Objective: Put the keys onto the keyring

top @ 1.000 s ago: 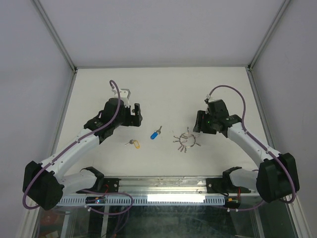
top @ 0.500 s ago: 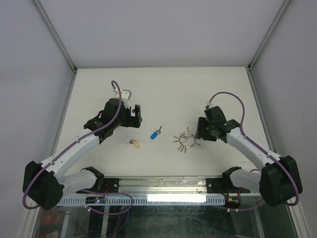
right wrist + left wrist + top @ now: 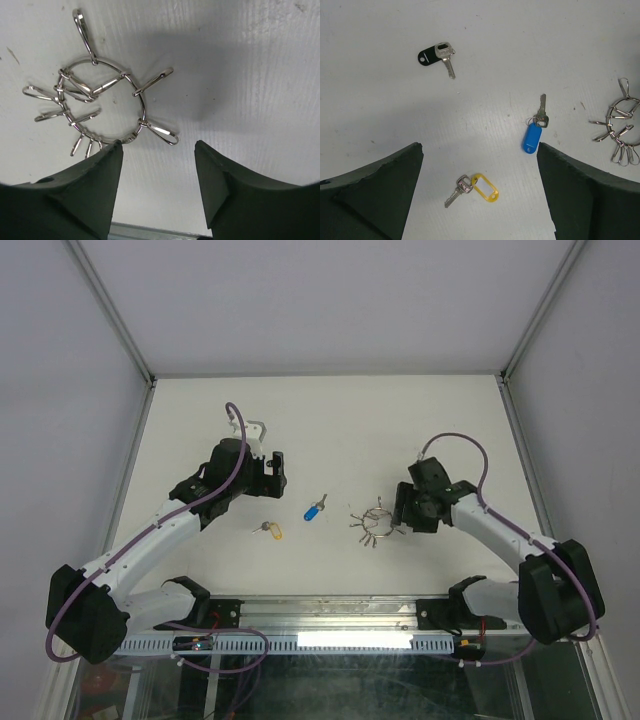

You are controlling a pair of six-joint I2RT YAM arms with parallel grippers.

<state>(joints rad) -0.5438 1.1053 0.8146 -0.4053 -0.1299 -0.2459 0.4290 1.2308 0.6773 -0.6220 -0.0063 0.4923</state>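
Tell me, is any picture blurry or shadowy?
Right wrist view: the keyring is sharp, a soft grey shadow falls on the table right of it. Left wrist view: evenly lit, the keys sharp. Top external view: a light strip glares at the near edge.

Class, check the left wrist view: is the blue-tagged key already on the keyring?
No, the blue-tagged key lies loose on the table, clear of the keyring at the right edge.
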